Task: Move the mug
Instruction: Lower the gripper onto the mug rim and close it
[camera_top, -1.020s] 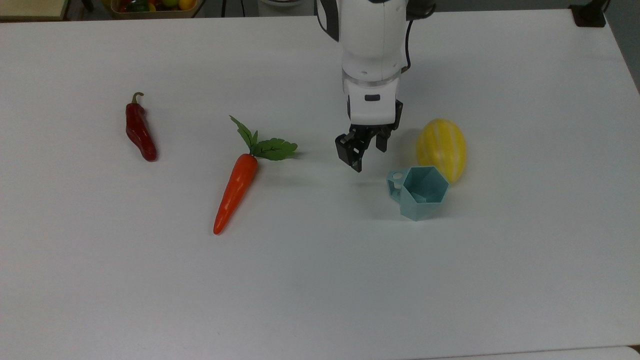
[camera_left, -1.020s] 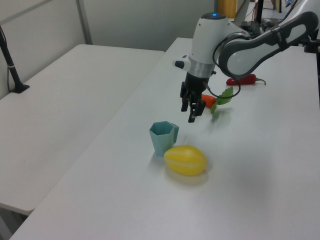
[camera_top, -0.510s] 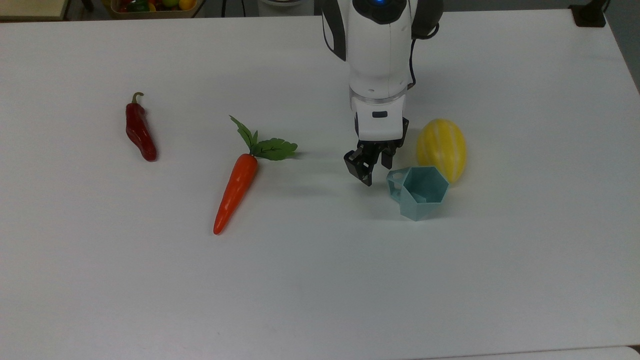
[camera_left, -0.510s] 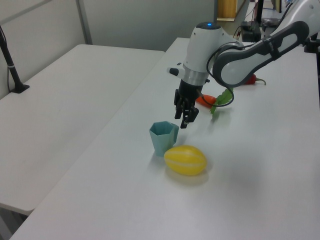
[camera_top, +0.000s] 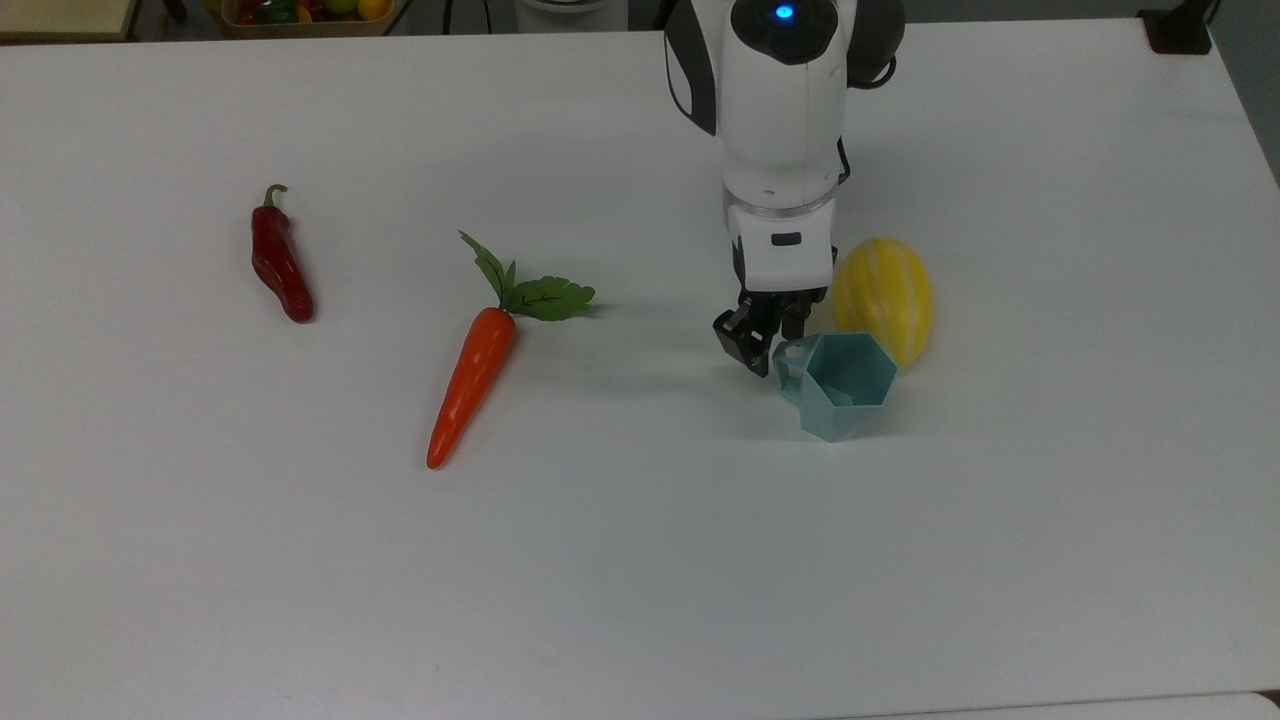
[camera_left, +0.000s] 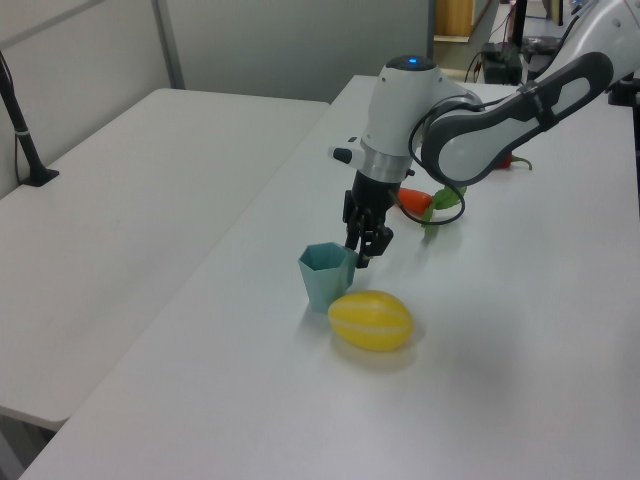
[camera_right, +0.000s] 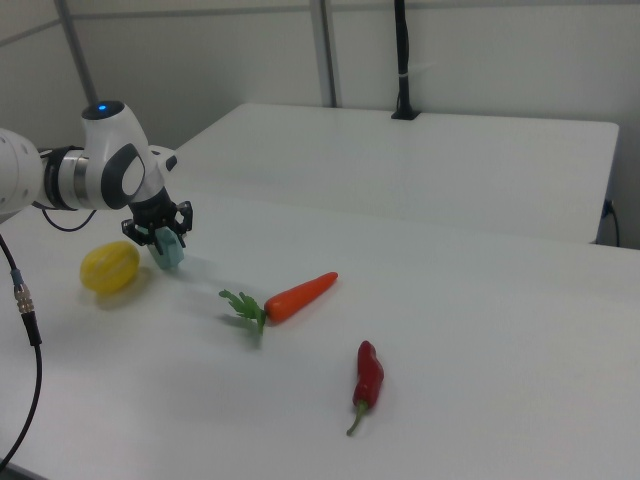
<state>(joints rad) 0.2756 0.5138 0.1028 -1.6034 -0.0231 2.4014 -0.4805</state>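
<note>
One gripper (camera_top: 768, 345) beside mug (camera_top: 845, 385) handle; right view overlaps them.

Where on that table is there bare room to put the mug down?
The wide strip of table in front of the carrot and chili is bare. It is crowded where the mug touches the melon, with the pincer at its handle.

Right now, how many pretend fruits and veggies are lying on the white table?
3: a red chili far on the top view's left, a carrot mid-table, and a yellow melon touching the mug.
</note>
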